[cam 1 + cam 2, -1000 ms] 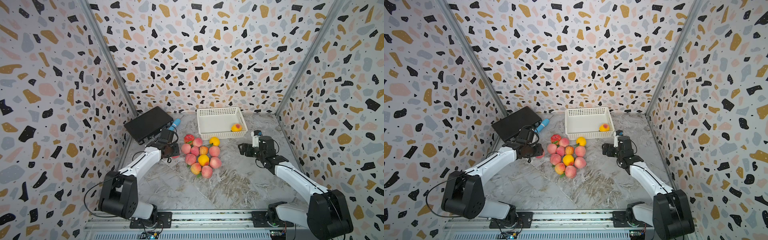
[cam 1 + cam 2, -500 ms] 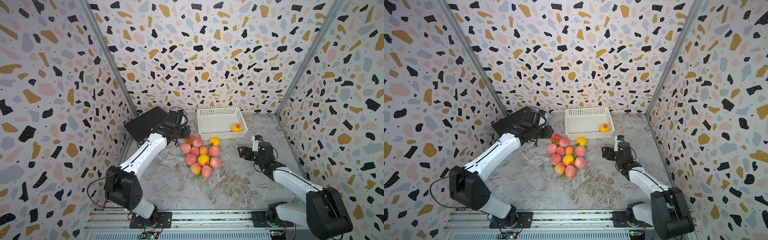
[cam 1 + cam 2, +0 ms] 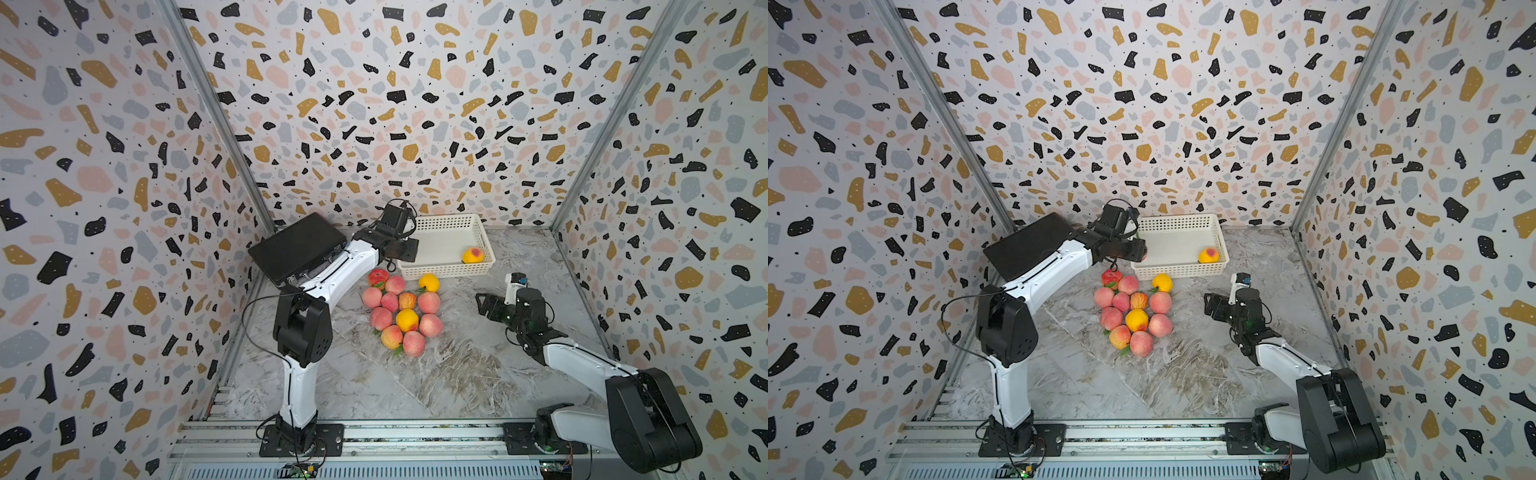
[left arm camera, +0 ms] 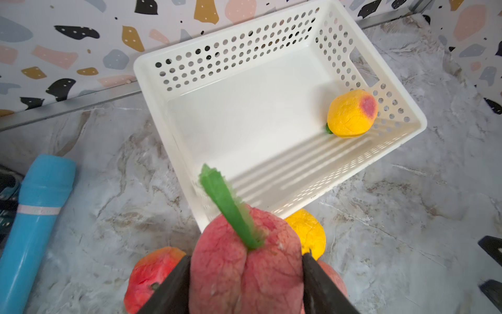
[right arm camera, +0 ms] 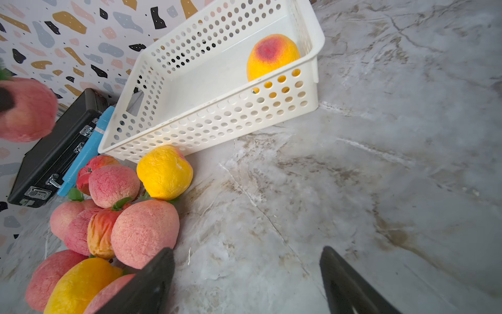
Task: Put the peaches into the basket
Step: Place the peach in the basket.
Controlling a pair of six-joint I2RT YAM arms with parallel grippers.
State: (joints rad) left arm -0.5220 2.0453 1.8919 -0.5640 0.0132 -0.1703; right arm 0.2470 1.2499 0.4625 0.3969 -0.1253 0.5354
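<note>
The left claw [image 4: 245,258] is seen clamped on a pink peach [image 4: 244,274], with the basket [image 4: 244,43] rim just beneath its tips and the open floor ahead. A little more reach forward is wanted before release, lest the fruit be bounced off that rim. One yellow peach [image 4: 351,114] lies far ahead. The right claw [image 5: 245,251] is held apart, empty, beside the pile of peaches [image 5: 122,217] on the desk [image 5: 380,163].
</note>
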